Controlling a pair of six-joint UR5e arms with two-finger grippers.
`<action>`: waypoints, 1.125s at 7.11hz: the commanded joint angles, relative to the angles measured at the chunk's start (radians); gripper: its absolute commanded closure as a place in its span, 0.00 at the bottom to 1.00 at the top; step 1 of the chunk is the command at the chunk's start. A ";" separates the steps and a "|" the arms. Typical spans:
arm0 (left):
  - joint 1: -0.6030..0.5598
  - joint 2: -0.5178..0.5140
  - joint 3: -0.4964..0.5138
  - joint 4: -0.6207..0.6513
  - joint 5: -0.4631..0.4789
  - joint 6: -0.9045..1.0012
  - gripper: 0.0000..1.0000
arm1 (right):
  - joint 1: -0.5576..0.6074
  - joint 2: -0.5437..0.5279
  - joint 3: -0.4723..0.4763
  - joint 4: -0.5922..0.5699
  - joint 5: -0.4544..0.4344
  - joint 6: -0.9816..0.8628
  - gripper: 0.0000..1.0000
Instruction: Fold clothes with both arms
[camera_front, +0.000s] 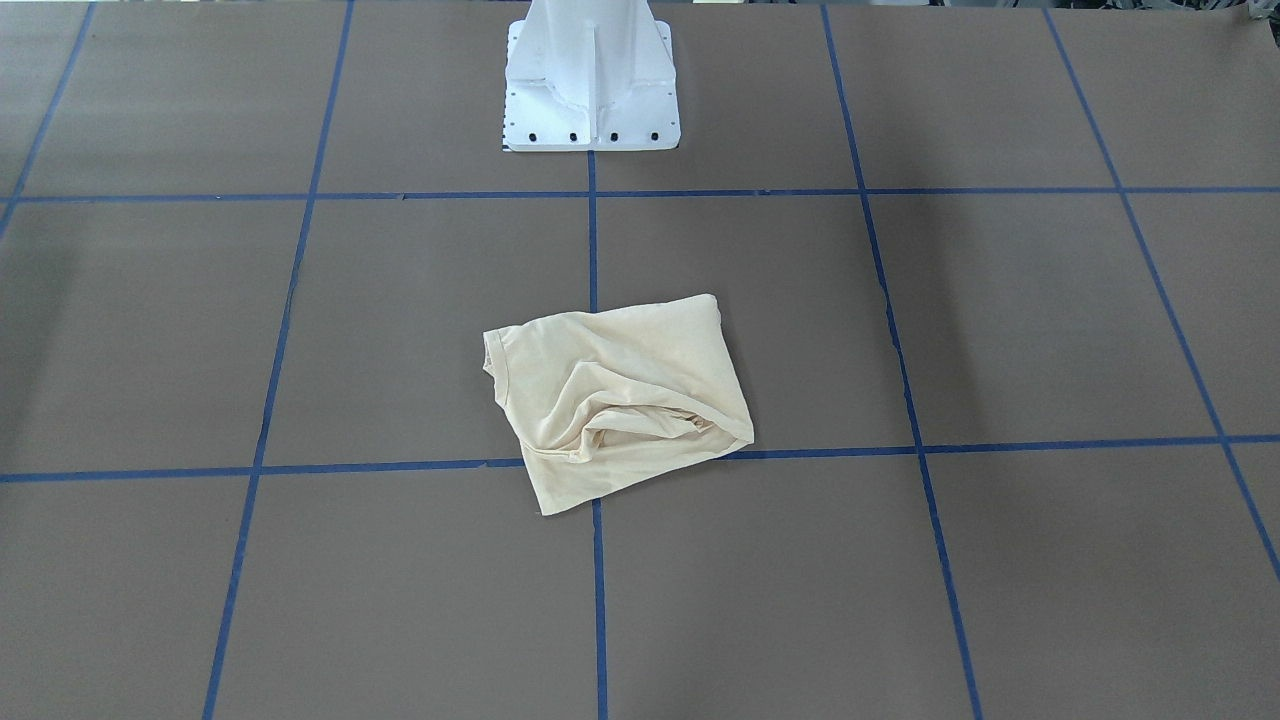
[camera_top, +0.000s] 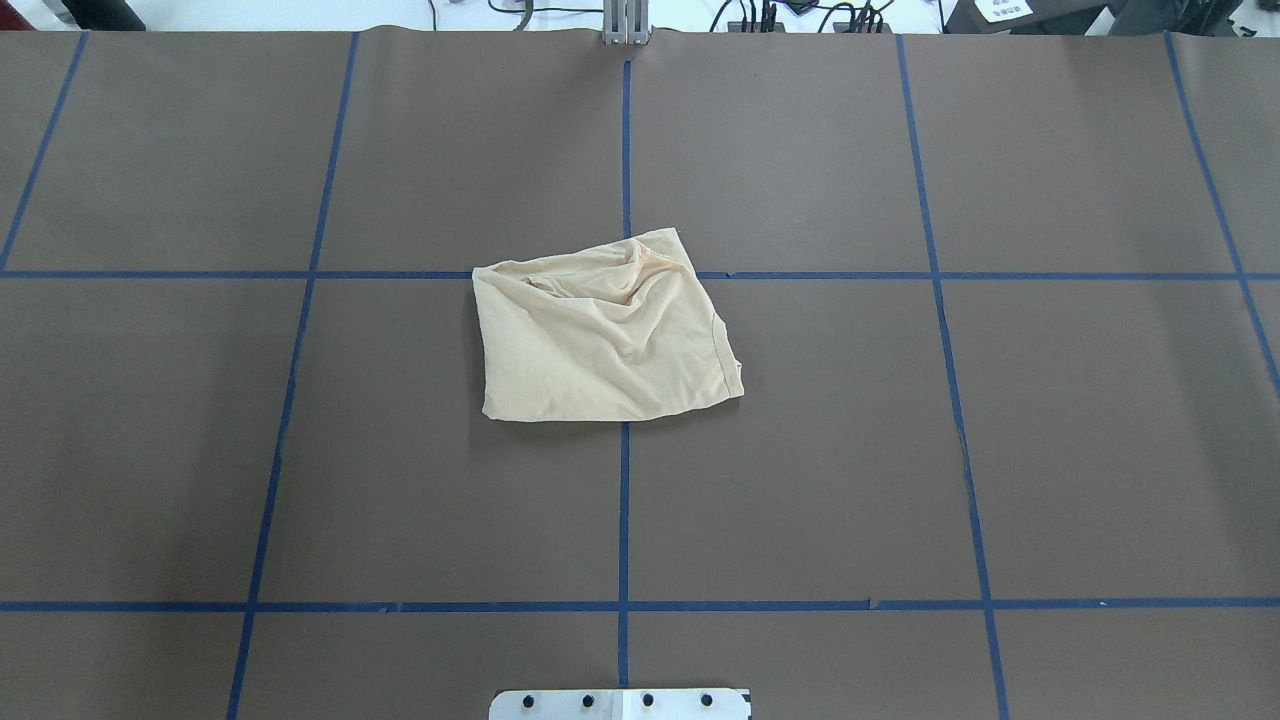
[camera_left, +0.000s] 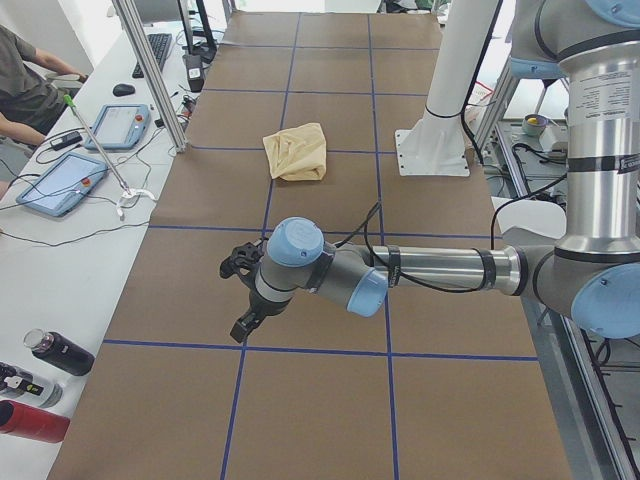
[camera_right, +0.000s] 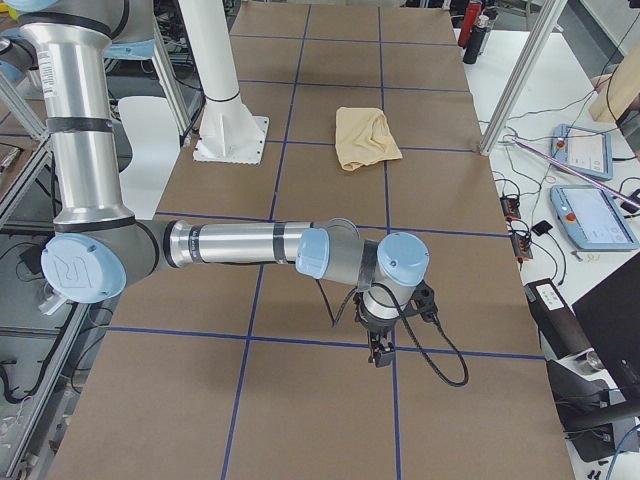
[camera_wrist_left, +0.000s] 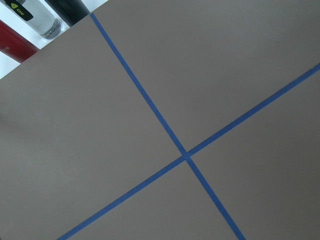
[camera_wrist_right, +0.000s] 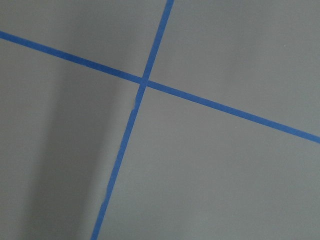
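The clothes, one pale cream-yellow shirt (camera_front: 615, 400) (camera_top: 600, 340), lie folded into a wrinkled, roughly square bundle at the middle of the brown table, with no print showing. In the side views the shirt (camera_left: 296, 152) (camera_right: 365, 137) sits far from both arms. My left gripper (camera_left: 244, 326) hangs over the table at the robot's left end. My right gripper (camera_right: 377, 350) hangs high over the opposite end. Neither touches the shirt, and I cannot tell whether either is open or shut. Both wrist views show bare table and crossing blue tape, the left one also some bottles.
Blue tape lines (camera_top: 624, 500) divide the table into squares. The white pedestal base (camera_front: 592, 90) stands at the robot's side. A side bench holds tablets (camera_left: 60, 182) (camera_right: 590, 215) and bottles (camera_left: 60, 352). A seated person (camera_left: 20, 80) is beside it.
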 joint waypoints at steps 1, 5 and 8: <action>0.000 -0.020 -0.001 0.008 0.000 -0.009 0.00 | -0.001 -0.018 0.044 0.006 -0.004 0.012 0.00; 0.004 -0.014 0.005 0.011 -0.064 -0.140 0.00 | 0.001 -0.044 0.049 0.007 0.116 0.018 0.00; 0.007 0.027 0.010 -0.004 -0.078 -0.184 0.00 | -0.005 -0.041 0.050 0.010 0.111 0.174 0.00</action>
